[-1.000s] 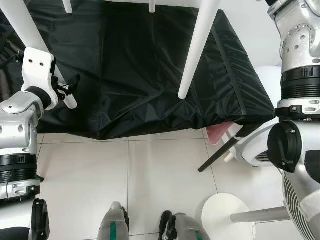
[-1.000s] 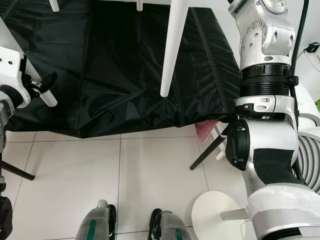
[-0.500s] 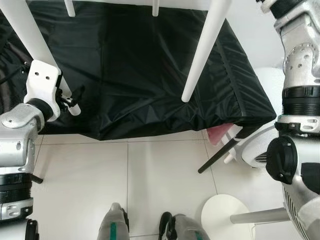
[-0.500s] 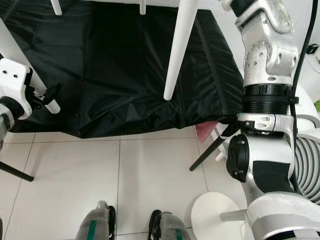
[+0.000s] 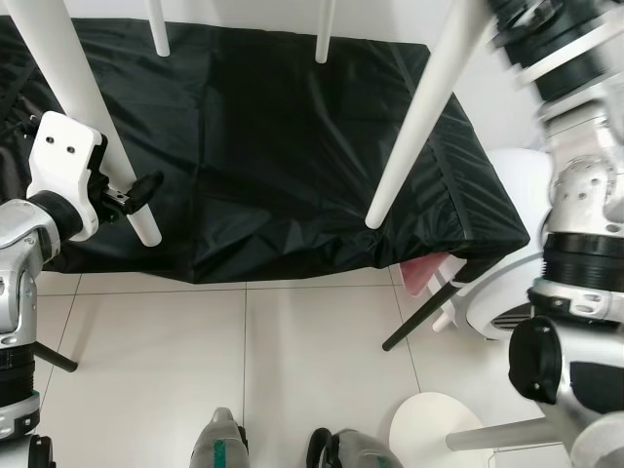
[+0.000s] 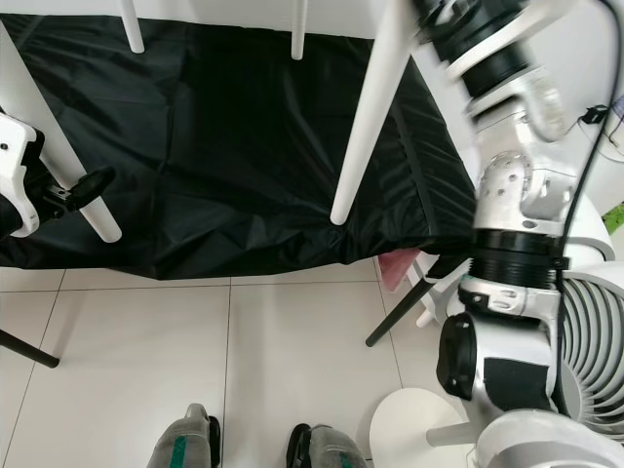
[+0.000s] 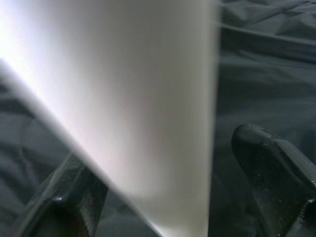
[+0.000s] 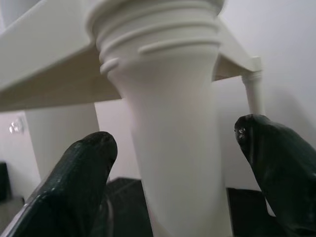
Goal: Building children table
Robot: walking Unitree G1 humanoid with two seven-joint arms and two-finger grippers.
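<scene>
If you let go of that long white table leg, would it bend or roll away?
The table leg looks stiff and straight, so it likely won't bend. It's round and tapered, so loose it might roll in a curve. Its top looks screwed into the white table.

No readable text, label, brand, number or sign in any view.
</scene>
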